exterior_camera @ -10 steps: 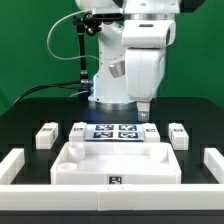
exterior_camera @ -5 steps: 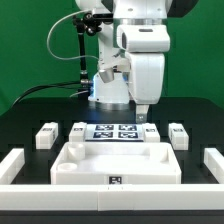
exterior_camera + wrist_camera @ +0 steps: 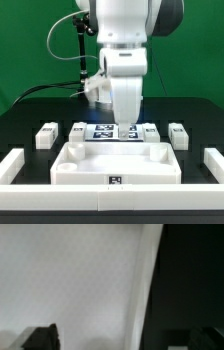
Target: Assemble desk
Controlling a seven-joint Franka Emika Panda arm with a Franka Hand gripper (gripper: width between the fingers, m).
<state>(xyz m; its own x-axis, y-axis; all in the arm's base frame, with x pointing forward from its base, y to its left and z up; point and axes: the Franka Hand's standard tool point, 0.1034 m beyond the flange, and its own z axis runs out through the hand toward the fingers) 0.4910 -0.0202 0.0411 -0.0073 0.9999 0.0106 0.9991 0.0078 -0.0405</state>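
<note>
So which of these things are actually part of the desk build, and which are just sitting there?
Part of the job:
- tabletop panel, nearest the camera
- four square legs, loose in a row behind it

Just lying about:
- marker board, between the inner legs
- white border bars at the sides

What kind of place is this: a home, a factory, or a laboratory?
Most likely a robotics laboratory bench: a white robot arm stands over a black table, a green backdrop is behind, and tagged white desk parts lie beside the marker board.
</note>
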